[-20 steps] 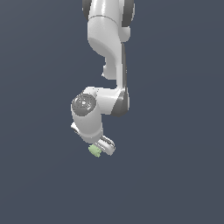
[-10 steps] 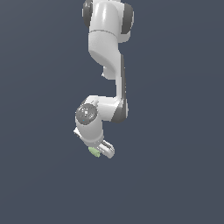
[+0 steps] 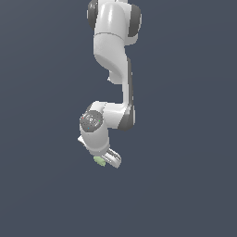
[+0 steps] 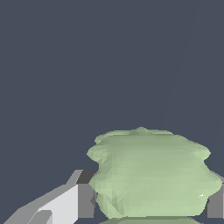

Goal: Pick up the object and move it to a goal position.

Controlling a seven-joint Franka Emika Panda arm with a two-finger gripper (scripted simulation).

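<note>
The object [image 3: 98,160] is a small pale-green, lumpy-edged piece at the tip of my white gripper [image 3: 104,160] in the exterior view. In the wrist view the object [image 4: 151,175] fills the space between my two grey fingers [image 4: 85,199], which press against its sides. The gripper is shut on it. The arm hangs down from above with the wrist bent toward the exterior view's left.
A plain dark blue-grey background [image 3: 185,139] surrounds the arm; no other objects, edges or goal marker show in either view.
The arm has drawn the gripper and the green object slightly downward and toward the exterior view's right; the grip stays the same.
</note>
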